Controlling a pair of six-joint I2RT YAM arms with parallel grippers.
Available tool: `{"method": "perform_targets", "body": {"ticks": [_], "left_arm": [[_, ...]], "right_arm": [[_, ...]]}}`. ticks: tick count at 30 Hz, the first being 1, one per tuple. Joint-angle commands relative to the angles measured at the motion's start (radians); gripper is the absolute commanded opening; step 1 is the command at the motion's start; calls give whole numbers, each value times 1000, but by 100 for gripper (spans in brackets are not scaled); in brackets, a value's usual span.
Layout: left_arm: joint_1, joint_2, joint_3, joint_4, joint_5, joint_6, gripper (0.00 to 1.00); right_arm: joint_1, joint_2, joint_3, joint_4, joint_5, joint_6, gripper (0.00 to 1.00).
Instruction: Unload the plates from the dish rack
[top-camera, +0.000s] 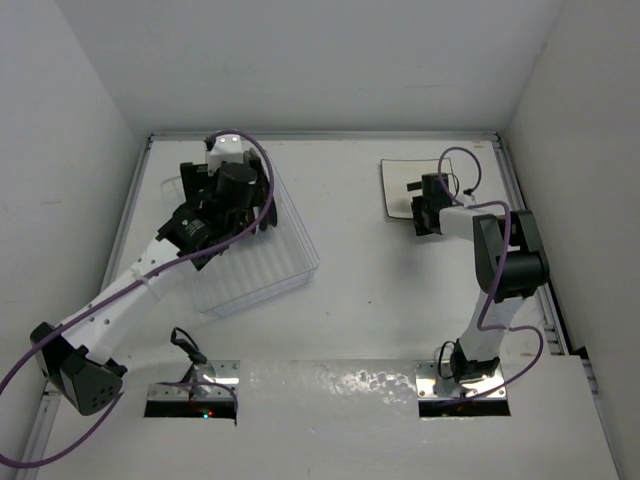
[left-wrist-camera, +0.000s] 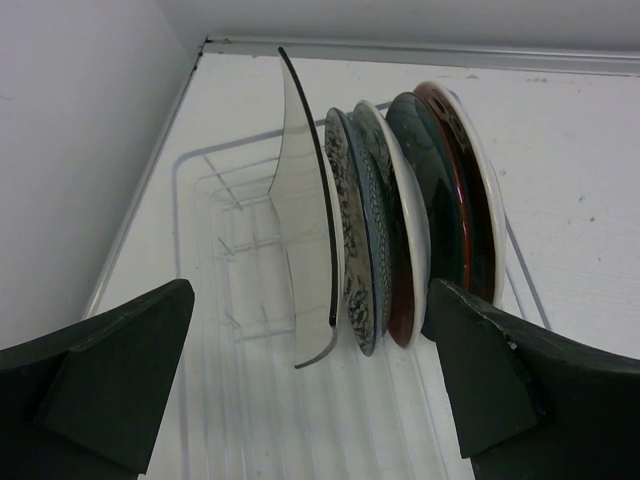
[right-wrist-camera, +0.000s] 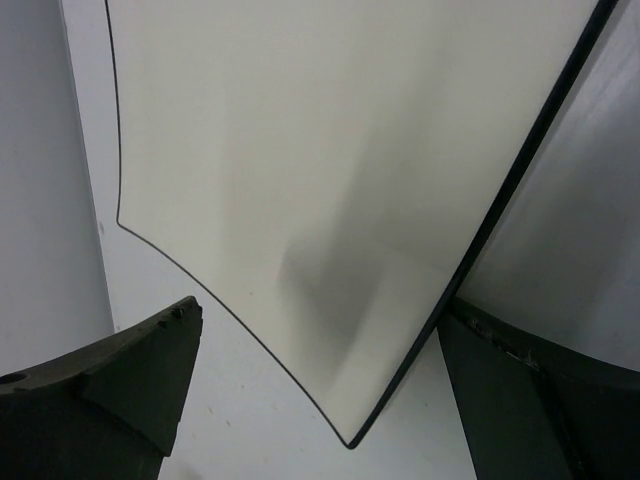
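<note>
The clear dish rack (top-camera: 265, 270) sits at the left of the table. In the left wrist view several plates stand on edge in the dish rack (left-wrist-camera: 205, 190): a square cream plate (left-wrist-camera: 300, 200) with a dark rim, a blue-flowered plate (left-wrist-camera: 362, 230), and red and teal plates (left-wrist-camera: 450, 190). My left gripper (left-wrist-camera: 310, 300) is open and empty, high above the rack, short of the plates; it also shows from above (top-camera: 225, 185). My right gripper (top-camera: 425, 210) is open over another square cream plate (top-camera: 398, 185) lying on the table, whose corner (right-wrist-camera: 330, 250) lies between the fingers.
White walls close in on the left, back and right. A raised rim (top-camera: 320, 135) runs along the table's far edge. The rack lies close to the left wall. Purple cables loop over both arms.
</note>
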Motion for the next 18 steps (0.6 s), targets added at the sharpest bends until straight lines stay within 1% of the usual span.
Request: {"method": "perform_targets", "body": {"ticks": [1, 2, 4, 6, 8, 9, 10, 11, 12, 13, 14, 15, 16, 17, 18], "left_arm": [[27, 2, 21, 28, 42, -63, 100], [27, 6, 27, 14, 56, -76, 100], [28, 23, 54, -13, 65, -115, 100], [39, 34, 109, -76, 79, -211, 100], [50, 39, 137, -95, 124, -259, 100], [51, 40, 159, -96, 129, -270, 100], [54, 45, 168, -99, 131, -284, 100], [61, 54, 197, -111, 137, -284, 100], [64, 84, 220, -122, 136, -282, 100], [68, 107, 241, -137, 131, -293, 100], [82, 133, 296, -174, 117, -302, 100], [93, 187, 321, -190, 114, -311, 100], [105, 213, 340, -194, 112, -317, 100], [143, 236, 372, -191, 123, -317, 100], [169, 291, 395, -193, 146, -319, 100]], "right_arm": [[7, 36, -11, -182, -90, -11, 99], [7, 9, -12, -223, -83, -24, 99], [5, -30, -34, -253, -73, -53, 99], [3, -104, -89, -238, -101, -71, 99], [5, -161, -126, -213, -135, -123, 99], [16, -227, -132, -231, -121, -161, 99], [31, -260, -115, -273, -84, -276, 99], [51, -286, -92, -378, -32, -338, 99], [101, -331, -60, -396, 58, -487, 99], [124, -344, -42, -402, 74, -567, 99], [147, -352, -13, -453, 80, -664, 99], [207, -356, 53, -480, 60, -868, 99], [238, -358, 79, -516, 37, -946, 99], [291, -364, 102, -597, 20, -1008, 99], [313, -392, 92, -610, -33, -1118, 99]]}}
